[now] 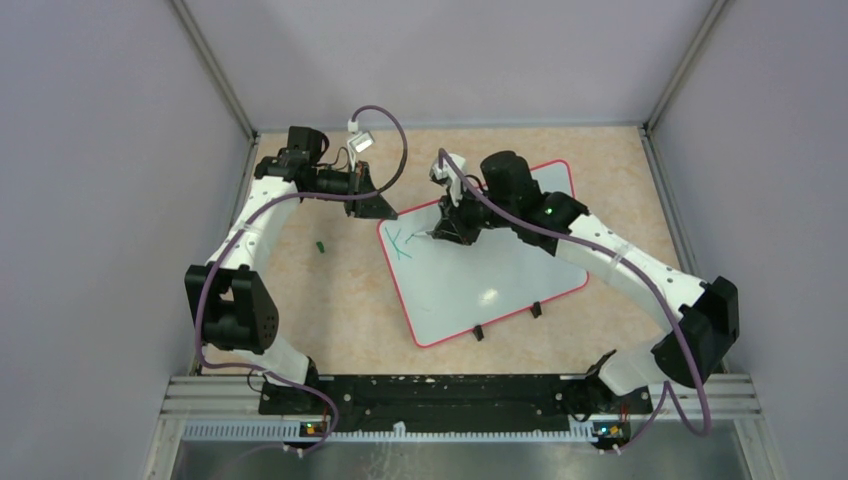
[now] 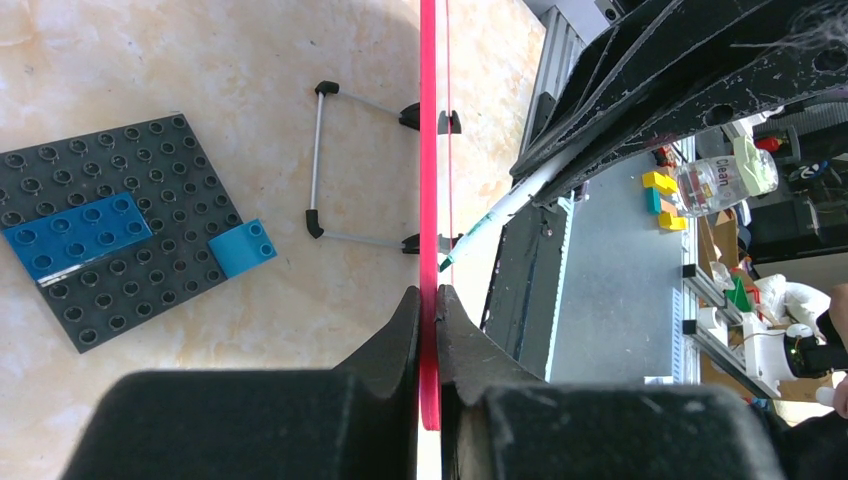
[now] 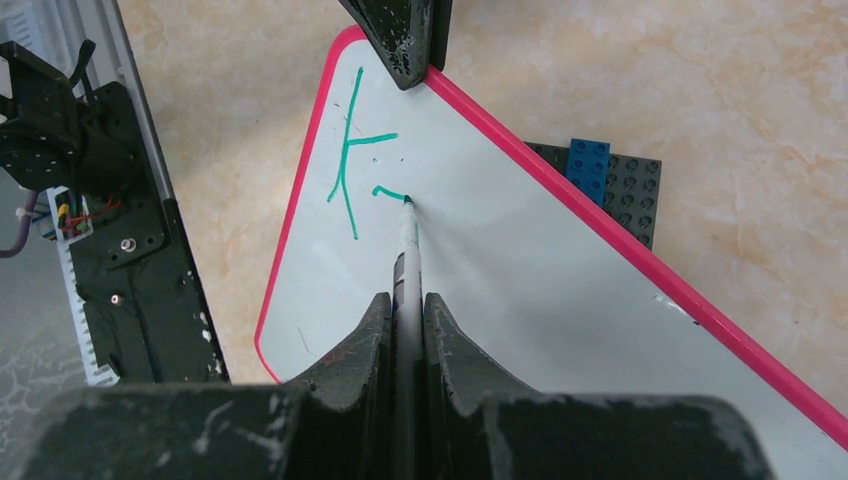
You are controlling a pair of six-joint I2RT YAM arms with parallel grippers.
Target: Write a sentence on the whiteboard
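Gleaming whiteboard (image 1: 500,275) on marbled tabletop (image 1: 335,300), grey walls (image 1: 100,150)

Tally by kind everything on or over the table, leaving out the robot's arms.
Whiteboard: 1
Marker: 1
Grey studded plate: 1
Blue bricks: 2
Small green piece: 1
Total: 6

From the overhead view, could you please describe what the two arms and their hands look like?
The left arm and right arm have white shells with bulky black joint housings. A purple cable loops along each. A green light glows on the right one. The left hand and right hand have black, scuffed, wedge-shaped fingers.
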